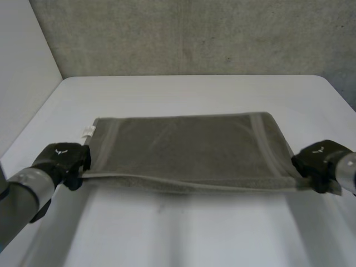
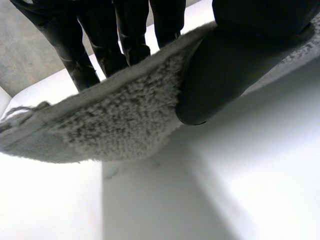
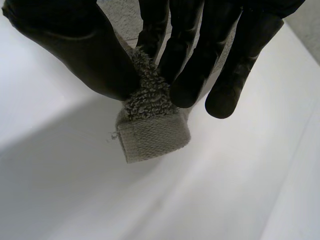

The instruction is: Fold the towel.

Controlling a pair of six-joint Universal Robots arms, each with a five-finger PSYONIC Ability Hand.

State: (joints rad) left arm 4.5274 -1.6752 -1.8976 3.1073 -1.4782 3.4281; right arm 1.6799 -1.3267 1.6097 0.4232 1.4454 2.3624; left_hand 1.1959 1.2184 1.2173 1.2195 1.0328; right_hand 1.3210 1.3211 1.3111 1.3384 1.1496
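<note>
Left hand point(image 1: 62, 158) and right hand point(image 1: 317, 161) each pinch a near towel point(image 1: 189, 147) corner above the table point(image 1: 194, 94).

head view: towel point(image 1: 183, 147) corners hidden under left hand point(image 1: 61, 158) and right hand point(image 1: 318, 158); tag point(image 1: 87, 132) unreadable.

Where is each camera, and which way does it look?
Head view: between and behind the arms, looking down at the table and grey towel; both arms show, left hand and right hand at the towel's near corners.
Left wrist view: on the left wrist, looking along the palm; fingers and thumb pinch the towel's edge.
Right wrist view: on the right wrist; fingers and thumb pinch a towel corner.
All share the towel.
</note>
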